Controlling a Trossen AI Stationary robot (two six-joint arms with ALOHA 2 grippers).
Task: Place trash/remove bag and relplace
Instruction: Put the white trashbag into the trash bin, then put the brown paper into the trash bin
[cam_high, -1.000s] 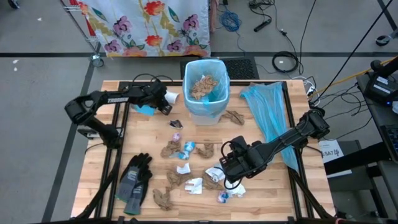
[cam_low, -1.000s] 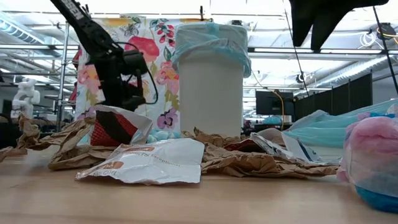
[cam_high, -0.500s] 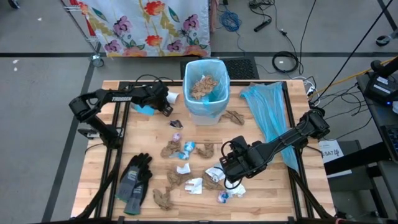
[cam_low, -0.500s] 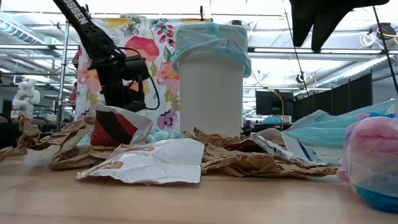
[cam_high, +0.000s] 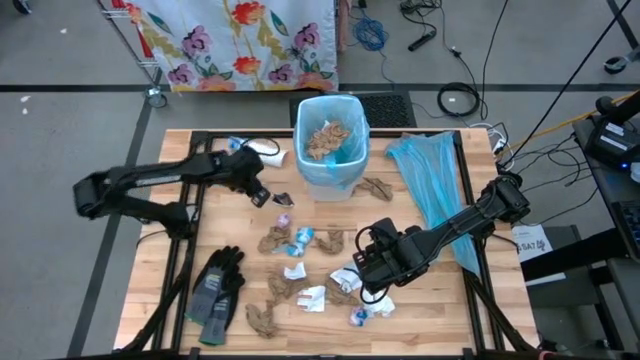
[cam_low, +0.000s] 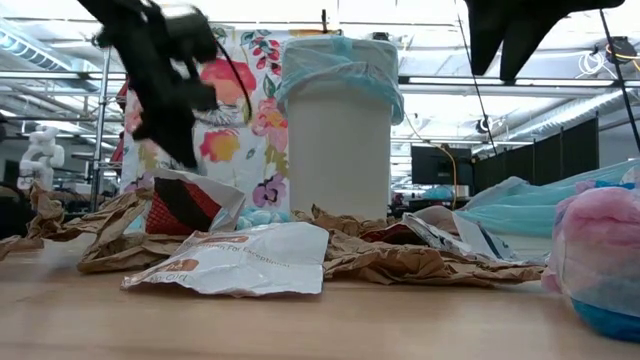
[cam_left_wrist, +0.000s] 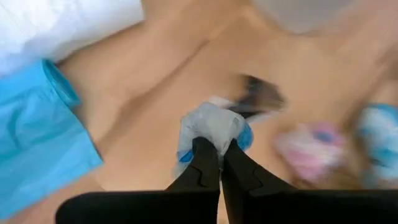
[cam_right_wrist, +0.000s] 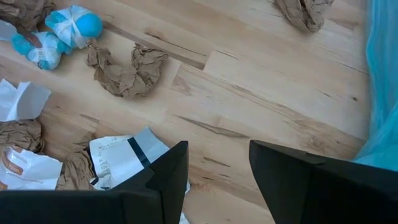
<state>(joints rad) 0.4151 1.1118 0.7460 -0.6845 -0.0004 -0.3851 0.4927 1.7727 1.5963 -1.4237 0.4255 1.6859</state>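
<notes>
Left gripper clamps a crumpled white-and-blue wrapper.
Blue-lined white bin stands just beside it, toward the table's middle; right gripper waits open.

Honestly nothing I can actually read here - the white wrapper lying flat on the table has orange print on it, but it's too small to make out

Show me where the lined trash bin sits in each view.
High view: trash bin, top centre.
Low view: trash bin, centre, upright.
Left wrist view: cannot tell, too blurred.
Right wrist view: not in it.
Shared landmark: loose blue bag, also at the low view's right and the right wrist view's edge.
</notes>
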